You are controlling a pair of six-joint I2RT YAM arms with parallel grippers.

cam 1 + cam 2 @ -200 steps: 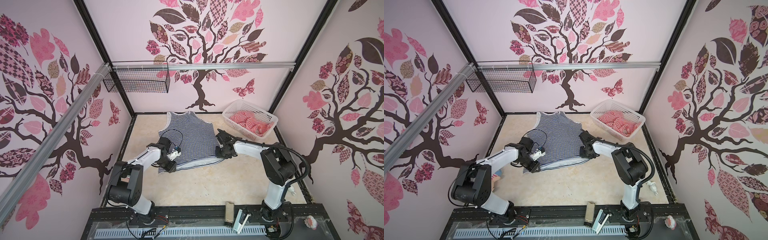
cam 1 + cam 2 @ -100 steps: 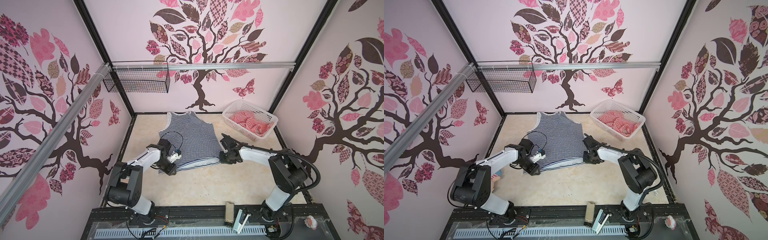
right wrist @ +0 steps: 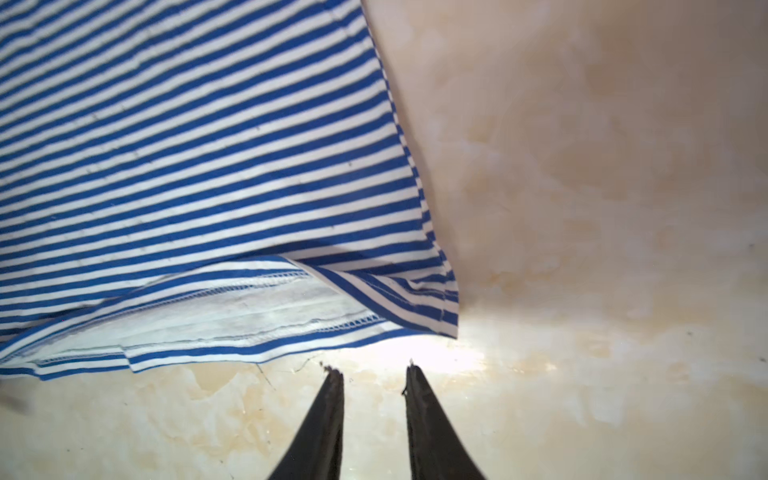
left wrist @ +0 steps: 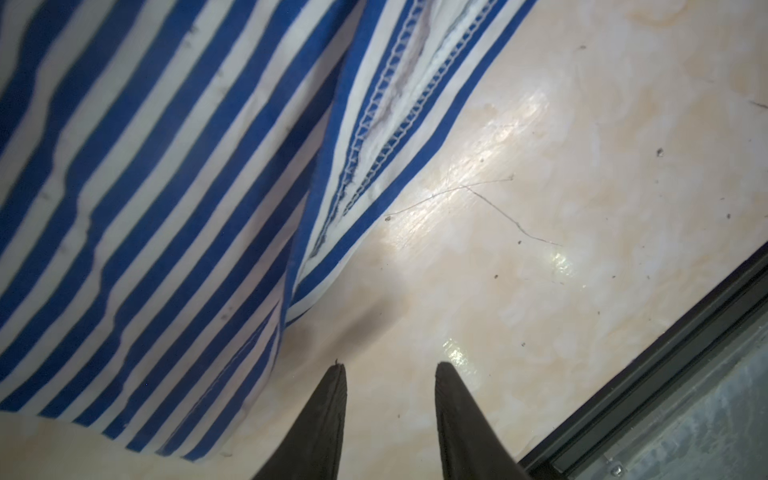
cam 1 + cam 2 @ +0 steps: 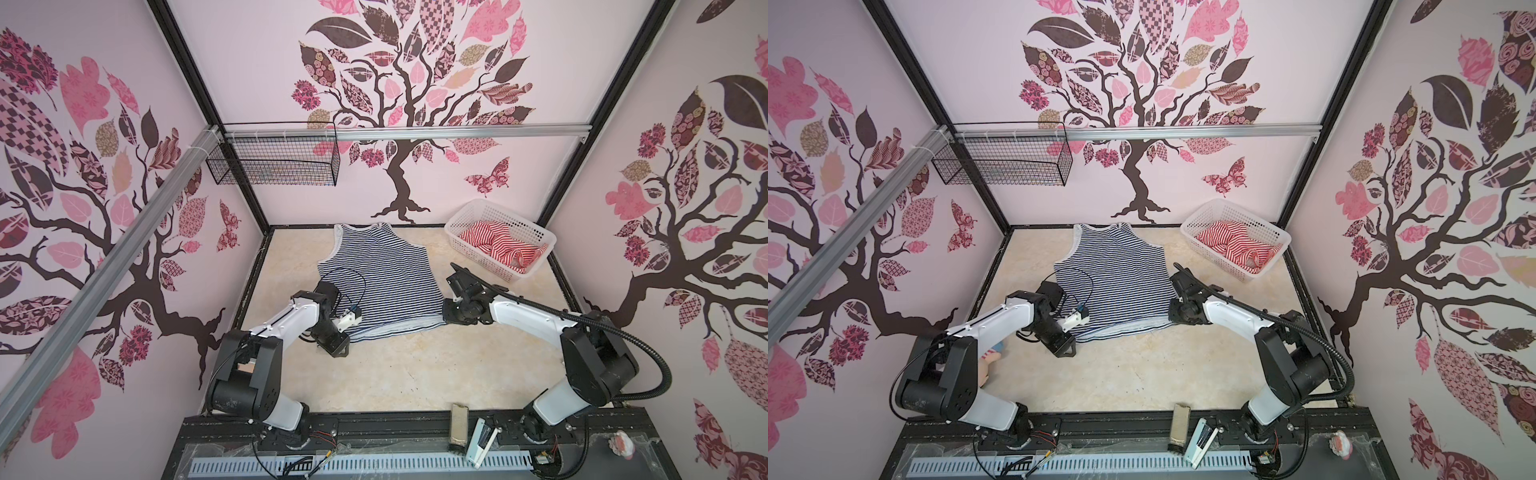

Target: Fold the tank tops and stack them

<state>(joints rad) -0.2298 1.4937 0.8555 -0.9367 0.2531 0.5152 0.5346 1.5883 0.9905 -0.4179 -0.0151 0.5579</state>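
Left gripper (image 4: 388,368) and right gripper (image 3: 374,374) gape empty beside flat navy-striped knit top (image 5: 378,286)

The left gripper (image 4: 390,368) hangs low over the glossy beige marbled table (image 4: 582,124), its two black fingers standing apart with only bare tabletop between them. Just ahead of them lies a corner of the blue-and-white striped tank top (image 4: 145,187), close to one fingertip but not touching it. Its hem is partly turned over, showing the stitched underside. A thin loose thread (image 4: 469,189) lies on the table beside the hem. A black rail (image 4: 665,374) edges the table, with a grey panel (image 4: 706,424) beyond.
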